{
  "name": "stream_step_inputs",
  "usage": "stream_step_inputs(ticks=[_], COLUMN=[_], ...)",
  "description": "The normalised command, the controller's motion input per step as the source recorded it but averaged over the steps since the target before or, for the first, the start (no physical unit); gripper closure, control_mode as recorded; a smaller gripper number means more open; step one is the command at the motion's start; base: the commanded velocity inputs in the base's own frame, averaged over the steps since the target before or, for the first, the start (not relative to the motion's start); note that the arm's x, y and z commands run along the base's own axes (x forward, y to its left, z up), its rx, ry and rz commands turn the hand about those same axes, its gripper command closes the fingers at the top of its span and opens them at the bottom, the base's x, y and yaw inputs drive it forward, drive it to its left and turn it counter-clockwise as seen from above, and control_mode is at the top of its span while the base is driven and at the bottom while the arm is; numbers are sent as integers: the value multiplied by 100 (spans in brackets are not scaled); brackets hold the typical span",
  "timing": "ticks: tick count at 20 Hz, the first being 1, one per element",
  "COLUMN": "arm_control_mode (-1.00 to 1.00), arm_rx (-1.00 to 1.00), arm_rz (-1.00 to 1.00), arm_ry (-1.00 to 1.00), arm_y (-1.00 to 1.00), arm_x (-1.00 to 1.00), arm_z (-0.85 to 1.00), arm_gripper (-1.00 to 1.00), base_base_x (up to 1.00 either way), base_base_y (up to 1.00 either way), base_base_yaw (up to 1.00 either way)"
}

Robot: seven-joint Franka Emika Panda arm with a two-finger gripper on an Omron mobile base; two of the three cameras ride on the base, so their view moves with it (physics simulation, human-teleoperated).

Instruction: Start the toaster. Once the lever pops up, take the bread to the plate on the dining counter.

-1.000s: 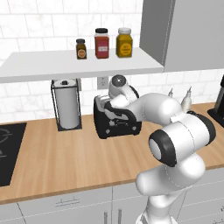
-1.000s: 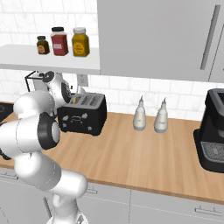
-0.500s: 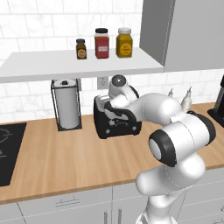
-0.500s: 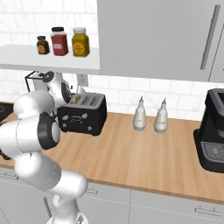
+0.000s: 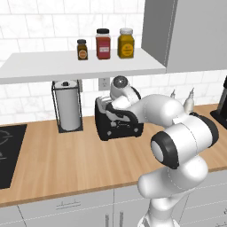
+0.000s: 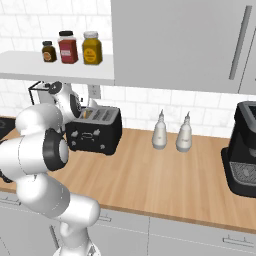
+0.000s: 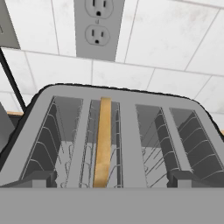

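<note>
- The left base view looks from behind the arm on its left, forward and down across the counter toward the tiled wall, with the toaster mid-frame.
- The right base view looks from behind on the right, forward and down at the same counter and toaster, and takes in more of the counter's right stretch.
- The hand view sits close above the toaster, looking down into its slots and toward the wall socket.

Kitchen, tiled wall, wood counter, toaster
</note>
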Motion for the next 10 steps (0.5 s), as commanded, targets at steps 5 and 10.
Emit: stream_step_inputs(ticks=[5,10], arm_control_mode=[-100,-100], arm_rx=[0,0], arm_rz=[0,0], arm_ry=[0,0], arm_y=[0,0], arm_x=[0,0], arm_z=[0,0], arm_gripper=[-100,-100], base_base_x=[0,0], base_base_y=[0,0], base_base_yaw=[0,0])
